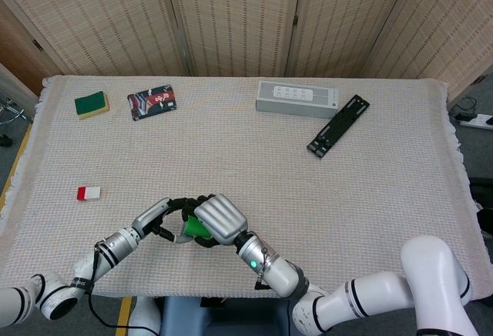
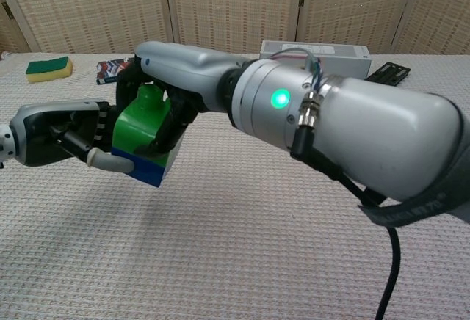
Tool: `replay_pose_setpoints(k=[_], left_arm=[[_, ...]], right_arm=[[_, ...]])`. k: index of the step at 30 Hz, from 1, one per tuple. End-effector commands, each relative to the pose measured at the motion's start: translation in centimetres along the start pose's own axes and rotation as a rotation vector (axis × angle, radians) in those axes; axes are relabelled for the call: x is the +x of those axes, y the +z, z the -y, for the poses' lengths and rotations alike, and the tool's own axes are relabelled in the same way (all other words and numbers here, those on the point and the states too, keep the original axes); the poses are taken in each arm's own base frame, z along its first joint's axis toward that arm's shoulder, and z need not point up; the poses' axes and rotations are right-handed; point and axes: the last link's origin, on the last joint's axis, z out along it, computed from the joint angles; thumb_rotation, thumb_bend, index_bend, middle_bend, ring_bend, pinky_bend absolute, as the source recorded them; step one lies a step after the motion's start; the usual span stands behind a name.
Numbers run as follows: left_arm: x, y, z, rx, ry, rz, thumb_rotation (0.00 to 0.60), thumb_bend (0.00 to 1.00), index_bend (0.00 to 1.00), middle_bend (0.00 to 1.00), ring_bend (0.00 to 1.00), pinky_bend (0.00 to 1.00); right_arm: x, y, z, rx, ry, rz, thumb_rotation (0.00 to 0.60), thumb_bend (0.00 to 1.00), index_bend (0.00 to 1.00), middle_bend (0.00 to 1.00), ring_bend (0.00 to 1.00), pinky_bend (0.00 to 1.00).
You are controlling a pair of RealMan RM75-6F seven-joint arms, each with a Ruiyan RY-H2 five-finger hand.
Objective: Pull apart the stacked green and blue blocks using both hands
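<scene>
The green block (image 2: 139,120) sits stacked on the blue block (image 2: 150,167), and both hang above the table near its front edge. My right hand (image 2: 172,78) grips the green block from above and behind, its dark fingers (image 2: 170,122) wrapped down the block's side. My left hand (image 2: 70,133) holds the stack from the left, one finger (image 2: 110,160) curled along the blue block's lower edge. In the head view only a sliver of the green block (image 1: 197,229) shows between the left hand (image 1: 166,214) and the right hand (image 1: 219,218). The blocks look joined and slightly tilted.
On the woven table (image 1: 246,159) lie a green sponge (image 1: 92,104), a dark patterned packet (image 1: 152,101), a small red and white piece (image 1: 88,193), a grey power strip box and a black remote-like strip (image 1: 338,126). Folding screens stand behind.
</scene>
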Motion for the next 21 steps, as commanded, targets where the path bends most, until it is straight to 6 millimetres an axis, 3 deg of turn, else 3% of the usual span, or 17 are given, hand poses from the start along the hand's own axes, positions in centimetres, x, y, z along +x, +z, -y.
replay_pose_setpoints(k=[1,5,8,21], left_arm=[[0.04,-0.05,-0.03,0.002,0.001,-0.005,0.600,0.34,0.83,0.70,0.40,0.36],[0.09,-0.08,-0.04,0.002,-0.004,-0.015,0.600,0.34,0.83,0.72,0.44,0.51],[0.08,-0.05,-0.01,0.003,-0.007,-0.017,0.600,0.34,0.83,0.75,0.47,0.56],[0.18,0.12,0.26,0.006,-0.019,-0.020,0.600,0.34,0.84,0.78,0.49,0.60]], right_arm=[[0.03,0.01,0.00,-0.001,0.000,-0.002,0.600,0.35,0.87,0.68,0.78,0.85],[0.06,-0.03,-0.07,-0.003,-0.001,-0.002,0.600,0.35,0.87,0.68,0.78,0.85],[0.09,-0.02,-0.20,-0.007,0.001,-0.002,0.600,0.35,0.87,0.68,0.78,0.85],[0.30,-0.13,-0.28,-0.007,0.021,-0.009,0.600,0.35,0.87,0.68,0.78,0.86]])
